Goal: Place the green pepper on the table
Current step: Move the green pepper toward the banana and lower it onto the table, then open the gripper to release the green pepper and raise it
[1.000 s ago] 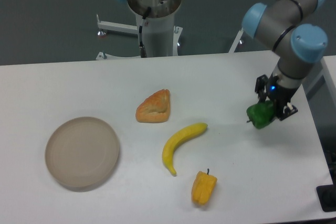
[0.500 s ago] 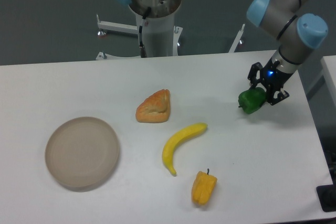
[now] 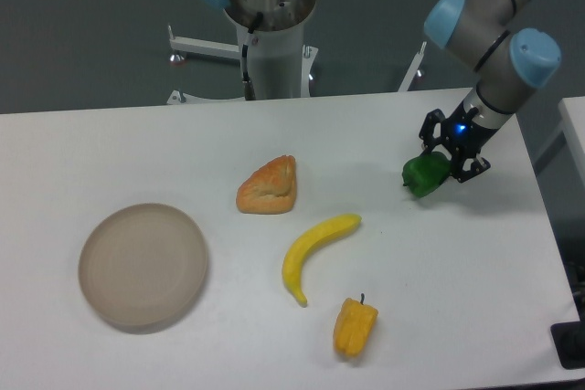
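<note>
Camera view, fixed, looking down on the white table (image 3: 183, 143) from the front. One robot arm (image 3: 489, 20) enters from the upper right; its grey links carry light-blue joint caps. One black two-finger gripper (image 3: 437, 168) hangs at the arm's end over the right part of the tabletop, with a small blue light lit on its body. The fingers are closed around one green pepper (image 3: 423, 174), which fills the gap between them; the pepper's left side projects past the fingers. Whether the pepper's underside touches the table or sits just above it cannot be told from this angle.

Five food and dish items appear in all. One round beige plate (image 3: 143, 265) lies at the left of the table, well apart from the gripper. One piece of orange-brown bread (image 3: 269, 186) lies near the table's middle. One yellow banana (image 3: 313, 248) lies just below and to the right of the bread, its curve opening toward the lower right. One yellow-orange pepper (image 3: 355, 325) with a short dark stem lies near the front edge, just below the banana's lower tip. The green pepper is the fifth.

One robot base column (image 3: 270, 38) stands behind the far edge of the table.
</note>
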`<state>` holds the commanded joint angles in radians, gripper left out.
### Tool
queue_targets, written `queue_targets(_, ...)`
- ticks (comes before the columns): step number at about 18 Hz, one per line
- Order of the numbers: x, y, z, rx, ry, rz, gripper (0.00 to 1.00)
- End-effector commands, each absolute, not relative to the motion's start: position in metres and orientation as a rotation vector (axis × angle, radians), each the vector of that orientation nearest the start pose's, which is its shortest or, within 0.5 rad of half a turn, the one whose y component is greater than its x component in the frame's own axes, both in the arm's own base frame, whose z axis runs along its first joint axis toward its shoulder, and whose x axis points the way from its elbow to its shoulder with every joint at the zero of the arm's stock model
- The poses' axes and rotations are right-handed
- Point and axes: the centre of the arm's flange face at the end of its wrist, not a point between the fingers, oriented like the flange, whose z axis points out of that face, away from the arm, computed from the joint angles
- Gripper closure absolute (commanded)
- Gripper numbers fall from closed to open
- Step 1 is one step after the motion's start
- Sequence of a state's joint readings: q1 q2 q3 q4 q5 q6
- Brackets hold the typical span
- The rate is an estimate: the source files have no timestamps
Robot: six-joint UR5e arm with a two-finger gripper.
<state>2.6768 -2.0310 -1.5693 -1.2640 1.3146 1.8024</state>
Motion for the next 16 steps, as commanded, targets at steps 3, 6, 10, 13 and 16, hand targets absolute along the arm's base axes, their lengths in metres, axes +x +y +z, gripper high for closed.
queue_targets(3, -0.4865, 0.4222, 0.2582, -2.731, 0.963, -0.267, 0.68)
queue_targets(6, -0.486, 0.4211, 0.2553, -2.731, 0.957, -0.276, 0.68)
queue_targets(10, -0.486, 0.4211, 0.2553, -2.732, 0.955, -0.276, 0.66)
queue_targets(13, -0.4866, 0.4223, 0.2572, -2.734, 0.954, -0.27, 0.63)
queue_targets(16, -0.489, 0.4224, 0.2589, -2.734, 0.953, -0.263, 0.44)
